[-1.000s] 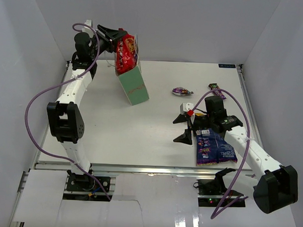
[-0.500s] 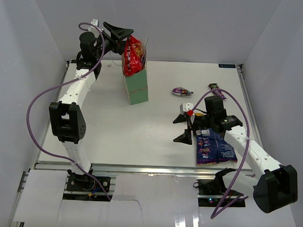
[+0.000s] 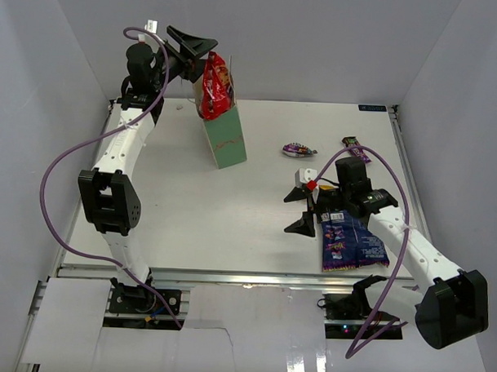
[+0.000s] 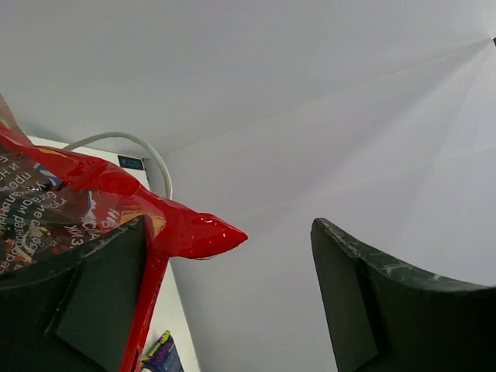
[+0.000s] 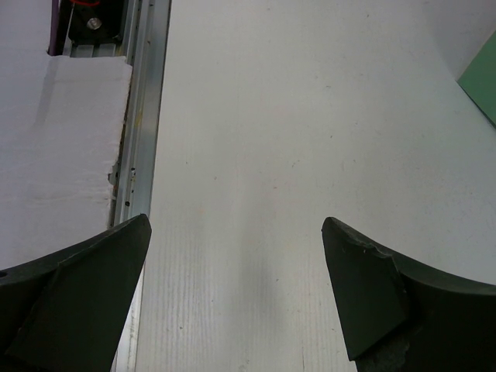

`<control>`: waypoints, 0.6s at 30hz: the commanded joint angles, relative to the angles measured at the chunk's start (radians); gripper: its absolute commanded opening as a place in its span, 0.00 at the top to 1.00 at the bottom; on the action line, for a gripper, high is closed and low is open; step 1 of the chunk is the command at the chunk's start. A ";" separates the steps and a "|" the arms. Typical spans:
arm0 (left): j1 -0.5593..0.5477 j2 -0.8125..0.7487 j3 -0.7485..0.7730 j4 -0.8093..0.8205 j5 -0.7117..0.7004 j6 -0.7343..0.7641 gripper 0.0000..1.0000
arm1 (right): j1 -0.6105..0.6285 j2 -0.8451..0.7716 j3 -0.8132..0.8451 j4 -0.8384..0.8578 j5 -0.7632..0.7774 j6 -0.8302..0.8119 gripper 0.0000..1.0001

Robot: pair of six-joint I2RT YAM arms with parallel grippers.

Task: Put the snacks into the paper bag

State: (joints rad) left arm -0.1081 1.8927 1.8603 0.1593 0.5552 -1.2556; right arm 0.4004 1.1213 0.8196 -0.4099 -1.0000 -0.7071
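Gripper L (image 3: 202, 55): released, beside red bag (image 3: 214, 83)
Red bag: in paper bag (image 3: 227, 140), far-left
Gripper R (image 3: 299, 212): released; blue-purple bag (image 3: 350, 245) beside
Far-right edge: purple candy (image 3: 297, 148), dark bar (image 3: 356, 149)

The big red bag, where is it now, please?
Top external view, back left: the big red bag stands in the paper bag, upper half sticking out, beside the left gripper, jaws open.
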 commanded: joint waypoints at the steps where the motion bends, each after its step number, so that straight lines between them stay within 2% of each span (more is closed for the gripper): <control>1: 0.001 -0.080 0.057 0.051 -0.031 0.028 0.07 | -0.003 0.009 0.003 0.008 -0.008 -0.008 0.03; 4: 0.001 -0.076 0.053 0.028 -0.034 0.045 0.02 | -0.003 0.008 0.003 0.008 -0.009 -0.009 0.03; 13: -0.016 -0.070 0.126 -0.191 -0.138 0.180 0.02 | -0.003 0.009 0.004 0.006 -0.008 -0.008 0.03; 18: -0.057 -0.058 0.191 -0.331 -0.250 0.297 0.02 | -0.003 0.012 0.004 0.008 -0.006 -0.008 0.03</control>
State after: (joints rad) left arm -0.1349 1.8927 1.9476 -0.1600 0.3878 -1.0466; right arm 0.4004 1.1263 0.8196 -0.4099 -0.9970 -0.7074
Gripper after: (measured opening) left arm 0.979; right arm 0.970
